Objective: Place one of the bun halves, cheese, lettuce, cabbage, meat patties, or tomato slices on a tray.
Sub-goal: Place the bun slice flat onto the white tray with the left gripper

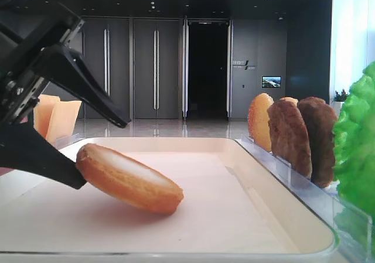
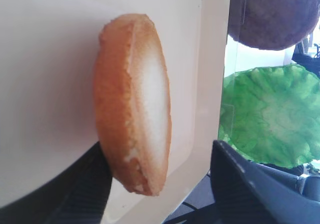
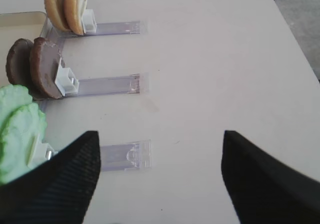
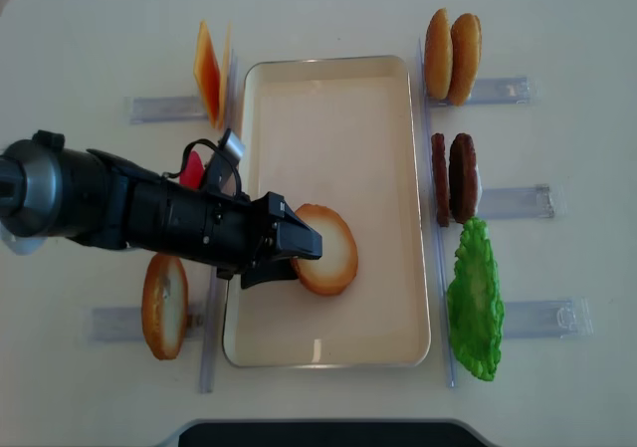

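You had the round golden-brown bun half (image 4: 325,250) down inside the large cream-white rectangular tray (image 4: 338,69), midway between its left and right rims, though it leaned with one edge propped on the lower finger of the left tool (image 4: 304,249). That tool's jaws stood wide apart around the bun's left edge, gripping nothing. The placing looked all but done; what remained was to back the tool out (the bun should drop flat). The right tool (image 3: 160,176) hung spread over the bench (image 3: 210,59), empty.

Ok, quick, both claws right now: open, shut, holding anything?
Left claw: open around the bun half on the tray.
Right claw: open, empty.
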